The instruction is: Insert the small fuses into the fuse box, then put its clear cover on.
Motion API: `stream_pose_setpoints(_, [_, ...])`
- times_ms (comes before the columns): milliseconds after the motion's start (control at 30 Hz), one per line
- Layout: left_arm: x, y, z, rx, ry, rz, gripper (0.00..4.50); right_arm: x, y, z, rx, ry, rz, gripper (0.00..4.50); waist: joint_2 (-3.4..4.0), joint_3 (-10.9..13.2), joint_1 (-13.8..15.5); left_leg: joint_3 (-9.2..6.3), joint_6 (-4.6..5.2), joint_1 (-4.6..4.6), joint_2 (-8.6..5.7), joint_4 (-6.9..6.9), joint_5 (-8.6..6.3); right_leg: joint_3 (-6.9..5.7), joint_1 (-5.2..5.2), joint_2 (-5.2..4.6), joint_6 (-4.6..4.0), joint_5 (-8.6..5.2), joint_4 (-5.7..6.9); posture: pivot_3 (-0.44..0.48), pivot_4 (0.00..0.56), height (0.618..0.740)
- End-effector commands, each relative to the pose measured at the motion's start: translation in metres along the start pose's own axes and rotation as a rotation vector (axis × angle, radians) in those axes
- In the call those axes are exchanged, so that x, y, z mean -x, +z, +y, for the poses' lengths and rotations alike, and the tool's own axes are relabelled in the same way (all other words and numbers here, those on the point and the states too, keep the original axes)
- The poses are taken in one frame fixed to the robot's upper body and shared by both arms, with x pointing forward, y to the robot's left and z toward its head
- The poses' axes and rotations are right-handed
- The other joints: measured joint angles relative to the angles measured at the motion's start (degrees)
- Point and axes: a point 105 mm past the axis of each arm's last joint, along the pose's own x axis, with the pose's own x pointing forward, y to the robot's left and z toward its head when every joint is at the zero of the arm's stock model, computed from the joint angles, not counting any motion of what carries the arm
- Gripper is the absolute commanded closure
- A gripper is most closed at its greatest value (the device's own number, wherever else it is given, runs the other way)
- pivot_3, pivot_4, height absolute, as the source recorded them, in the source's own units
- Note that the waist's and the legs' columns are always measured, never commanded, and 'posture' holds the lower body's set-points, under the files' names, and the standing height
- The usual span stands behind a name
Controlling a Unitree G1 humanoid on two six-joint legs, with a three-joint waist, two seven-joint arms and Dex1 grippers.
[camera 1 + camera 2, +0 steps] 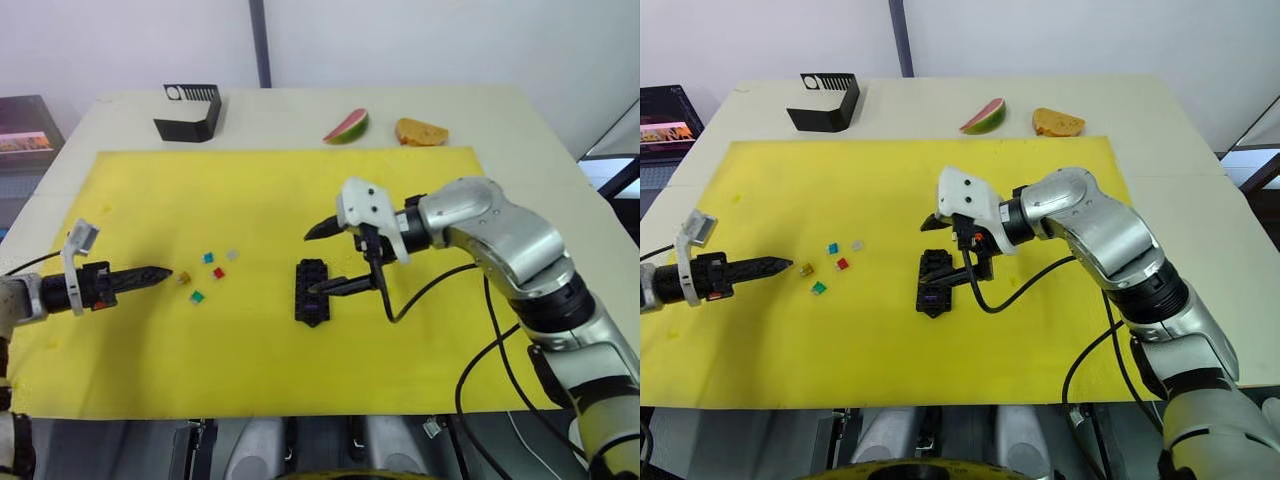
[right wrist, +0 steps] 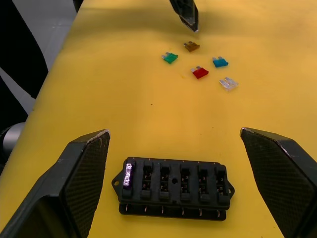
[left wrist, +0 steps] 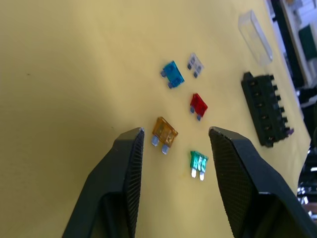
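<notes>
The left gripper (image 3: pixel 173 148) is held with its fingers apart just short of the orange fuse (image 3: pixel 164 134), seemingly lined up to pinch it. The right gripper (image 2: pixel 173 148) is spread wide over the fuse box (image 2: pixel 173 191), probably to steady it. One purple fuse (image 2: pixel 129 177) is seated in the box's end slot. The teal fuse (image 3: pixel 173 74), red fuse (image 3: pixel 198 105), green fuse (image 3: pixel 198 162) and grey fuse (image 3: pixel 195 63) are scattered near the box, toward the left gripper. The clear cover (image 3: pixel 255 38) is seen just beyond the box's far end.
</notes>
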Motion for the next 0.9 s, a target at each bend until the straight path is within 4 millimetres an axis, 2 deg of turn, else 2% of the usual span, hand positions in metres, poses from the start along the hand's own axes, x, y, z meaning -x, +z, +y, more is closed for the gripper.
stream_pose_setpoints(33, [0.001,0.006,-0.001,0.060,-0.013,-0.033,2.34,0.000,0.010,0.003,0.054,-0.003,-0.018,0.00,0.00,0.00,0.01,0.00,-0.01,0.00,0.00,0.00,0.01,0.00,0.00,0.00,0.00,0.00,0.02,0.000,0.150,0.740])
stream_pose_setpoints(333, [-0.016,-0.015,0.010,0.093,-0.004,0.031,2.34,0.001,0.012,0.005,0.047,-0.021,-0.020,0.00,-0.02,-0.02,0.07,0.00,-0.07,0.00,0.00,0.02,0.04,0.01,0.00,-0.03,0.00,0.00,0.03,0.000,0.150,0.740])
stream_pose_setpoints(600, [-0.030,-0.024,0.003,0.091,-0.057,0.060,2.34,0.001,0.015,0.007,0.048,-0.030,-0.020,0.00,-0.02,-0.02,0.27,0.00,-0.06,0.01,-0.06,0.03,0.04,0.01,0.00,-0.14,0.00,0.00,-0.02,0.000,0.150,0.740])
stream_pose_setpoints(800, [-0.032,-0.028,0.001,0.090,-0.069,0.073,2.34,0.002,0.015,0.007,0.049,-0.036,-0.016,0.00,-0.03,-0.03,0.24,0.00,-0.06,0.01,-0.10,0.04,0.03,0.01,0.00,-0.18,0.00,0.00,-0.03,0.000,0.150,0.740])
stream_pose_setpoints(900, [-0.031,-0.030,0.006,0.095,-0.043,0.073,2.34,0.002,0.015,0.007,0.049,-0.039,-0.013,0.00,-0.03,-0.03,0.24,0.00,-0.04,0.01,-0.10,0.04,0.02,0.02,0.00,-0.18,0.00,0.00,-0.03,0.000,0.150,0.740])
